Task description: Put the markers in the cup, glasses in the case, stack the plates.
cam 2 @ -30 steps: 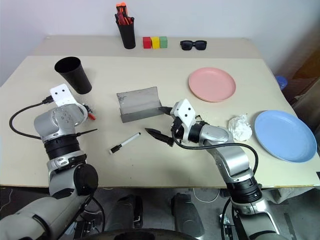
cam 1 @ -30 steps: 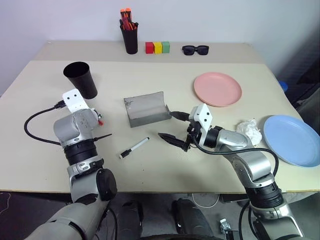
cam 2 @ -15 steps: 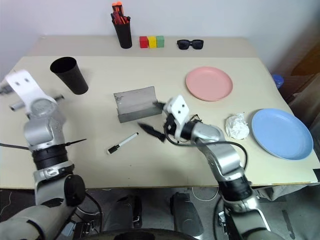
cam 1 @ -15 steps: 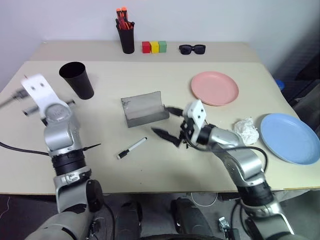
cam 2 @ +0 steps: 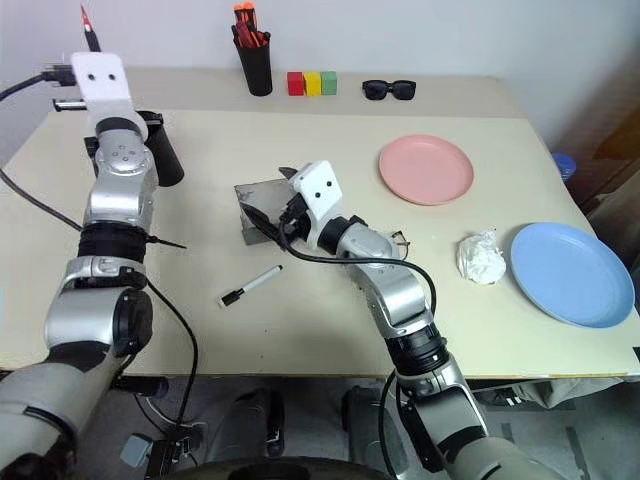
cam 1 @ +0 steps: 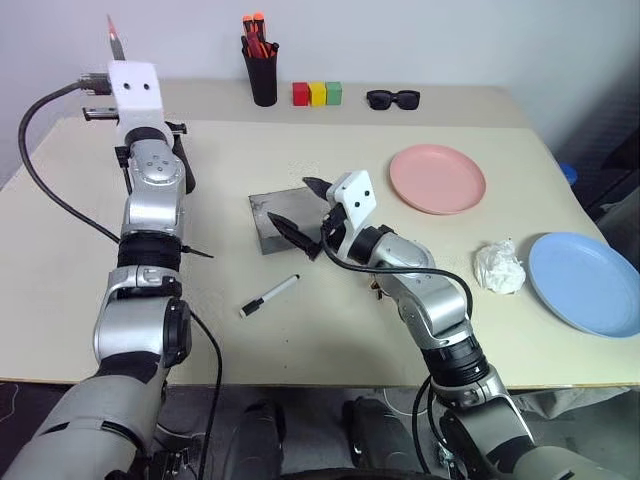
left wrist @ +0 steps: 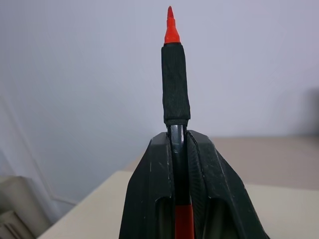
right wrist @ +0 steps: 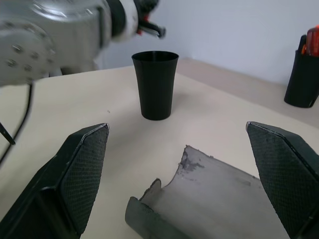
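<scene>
My left gripper (left wrist: 177, 139) is raised high over the table's far left corner, shut on the red marker (left wrist: 175, 84), whose red tip (cam 1: 112, 36) points up. The black cup (right wrist: 155, 84) stands on the table just beyond that arm, which largely hides it in the eye views. The white marker (cam 1: 268, 296) lies on the table in front of the open grey case (cam 1: 268, 210). My right gripper (cam 1: 300, 207) hovers open over the case, holding nothing. The wire glasses (cam 2: 402, 240) peek out beside my right forearm. The pink plate (cam 1: 437, 178) and the blue plate (cam 1: 585, 282) sit apart at the right.
At the back stand a black pen pot with orange-capped pens (cam 1: 262, 75), three coloured blocks (cam 1: 316, 94) and black sunglasses (cam 1: 391, 98). A crumpled white paper (cam 1: 498, 268) lies between my right arm and the blue plate.
My left arm has swung up from the table with the red marker, which now points upward. My right gripper has moved left, from beside the case to over it, still open.
</scene>
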